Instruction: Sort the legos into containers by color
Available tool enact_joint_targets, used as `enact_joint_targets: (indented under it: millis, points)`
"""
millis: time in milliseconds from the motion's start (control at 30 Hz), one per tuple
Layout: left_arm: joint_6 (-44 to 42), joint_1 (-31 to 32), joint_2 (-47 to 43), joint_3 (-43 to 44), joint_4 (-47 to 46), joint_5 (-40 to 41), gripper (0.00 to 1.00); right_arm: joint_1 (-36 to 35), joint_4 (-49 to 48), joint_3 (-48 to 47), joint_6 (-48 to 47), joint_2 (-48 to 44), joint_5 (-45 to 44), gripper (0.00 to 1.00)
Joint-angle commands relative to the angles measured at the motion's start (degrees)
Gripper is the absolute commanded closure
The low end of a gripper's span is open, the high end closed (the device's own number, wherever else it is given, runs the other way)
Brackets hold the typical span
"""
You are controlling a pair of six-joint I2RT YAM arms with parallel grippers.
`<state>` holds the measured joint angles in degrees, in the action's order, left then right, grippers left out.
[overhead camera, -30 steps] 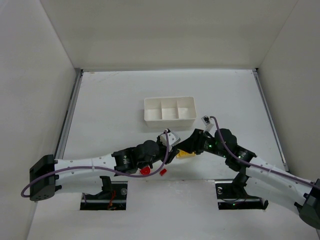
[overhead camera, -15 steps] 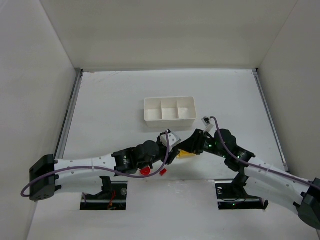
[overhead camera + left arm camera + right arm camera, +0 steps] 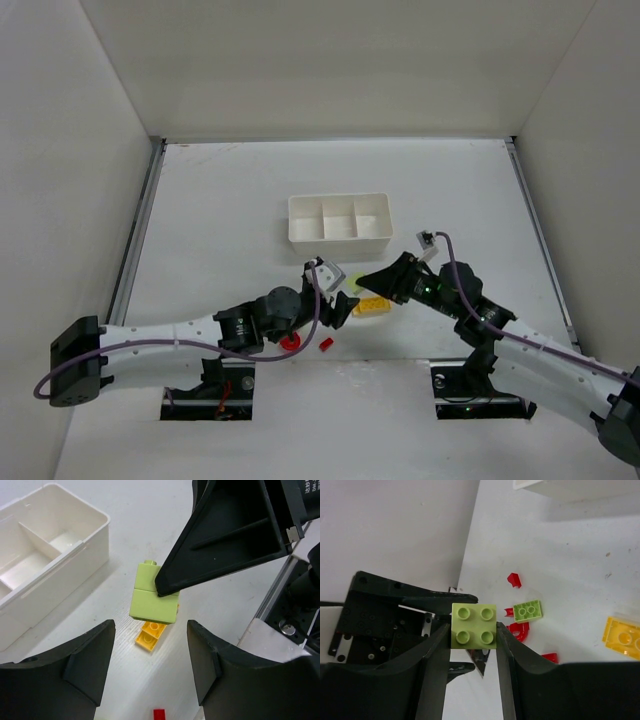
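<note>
Right now the right gripper is pinching the light-green square piece by two opposite side edges. Its studs face the wrist camera, and it is lifted off the table. The hold sits about at the middle of the piece, which looks level between the fingers.

Hard plastic like this is likely very light, stiff and not fragile. Its thin, smooth side walls are probably slippery, so an off-centre squeeze could make it twist or pop out. The flat edges are the sensible place to hold it, not the studded face.

Just beside it, the left gripper is spread wide with nothing between its fingers. It hangs over the yellow brick, which lies on the table directly under the raised green piece.

Further out, a second small green piece lies among several red bits below the left wrist. The white tray stands a little beyond both grippers, and the compartments that can be seen hold nothing.
</note>
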<state>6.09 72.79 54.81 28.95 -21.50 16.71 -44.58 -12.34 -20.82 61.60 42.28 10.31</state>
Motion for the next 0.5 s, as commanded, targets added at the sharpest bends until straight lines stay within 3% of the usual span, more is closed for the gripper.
enact_joint_targets:
  millis: [0, 300, 467]
  points:
    - [1.64, -0.07, -2.24, -3.45, -11.88, 0.96, 0.44, 0.5, -5.5, -1.06, 5.1, -0.88, -1.87, 0.67]
    - [1.65, -0.51, -0.14, -5.04, -22.26, 0.52, 0.46, 0.41, -6.64, -2.47, 9.59, -0.89, -4.24, 0.66]
    - [1.47, -0.59, 2.76, -5.31, -26.48, 0.69, 0.57, 0.68, -9.19, -1.07, 10.9, -0.36, -3.72, 0.65]
